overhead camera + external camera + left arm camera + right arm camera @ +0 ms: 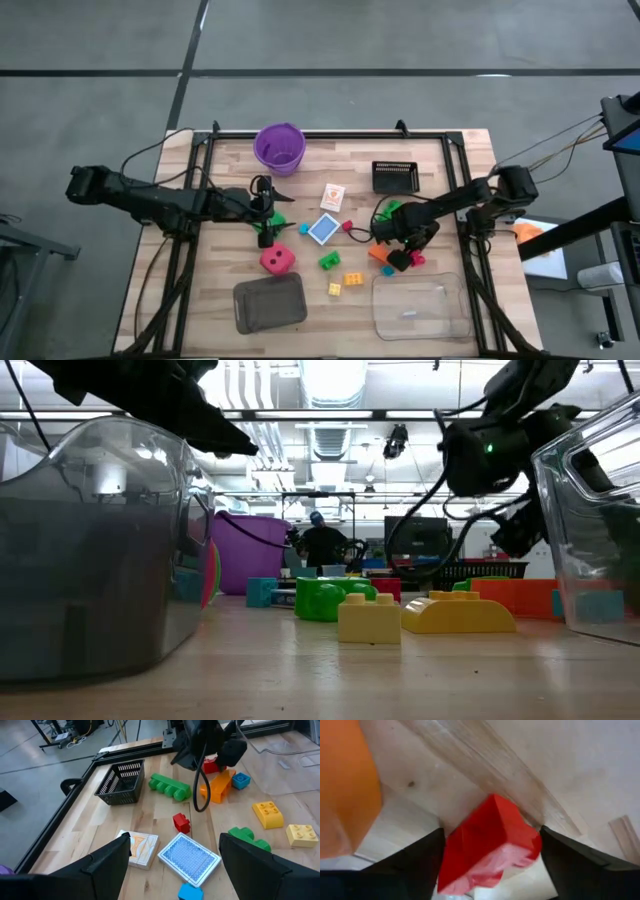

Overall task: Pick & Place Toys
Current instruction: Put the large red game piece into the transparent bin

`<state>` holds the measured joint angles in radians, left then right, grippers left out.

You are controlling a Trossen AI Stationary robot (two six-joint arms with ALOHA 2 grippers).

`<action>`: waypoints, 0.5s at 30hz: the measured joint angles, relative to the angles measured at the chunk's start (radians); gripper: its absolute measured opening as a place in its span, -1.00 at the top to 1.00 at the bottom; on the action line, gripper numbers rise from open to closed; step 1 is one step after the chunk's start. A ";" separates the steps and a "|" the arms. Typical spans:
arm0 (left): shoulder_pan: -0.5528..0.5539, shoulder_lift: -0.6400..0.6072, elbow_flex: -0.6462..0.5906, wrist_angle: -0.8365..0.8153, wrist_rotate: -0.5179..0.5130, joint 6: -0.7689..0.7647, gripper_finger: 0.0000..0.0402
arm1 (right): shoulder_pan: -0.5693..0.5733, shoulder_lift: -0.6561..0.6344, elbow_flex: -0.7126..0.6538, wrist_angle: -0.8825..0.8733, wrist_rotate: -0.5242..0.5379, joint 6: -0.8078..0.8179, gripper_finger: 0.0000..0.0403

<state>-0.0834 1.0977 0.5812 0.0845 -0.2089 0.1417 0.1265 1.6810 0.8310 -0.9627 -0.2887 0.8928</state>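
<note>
RISK: the small red brick [487, 847] sits between the right gripper's [402, 260] half-open fingers, not pinched yet, and it may pop out sideways | NEAR: orange brick [345, 785] just beside could get bumped | WAY: clear tray [423, 306] near | OTHER: left gripper [266, 212] waits apart, open, empty.
</note>
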 joint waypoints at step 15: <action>0.001 0.000 0.000 0.000 -0.006 0.000 -0.51 | -0.002 -0.043 -0.001 0.011 0.105 -0.034 0.25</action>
<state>-0.0826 1.0977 0.5812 0.0849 -0.2150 0.1417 0.1242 1.6380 0.8299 -0.9519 -0.1842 0.8587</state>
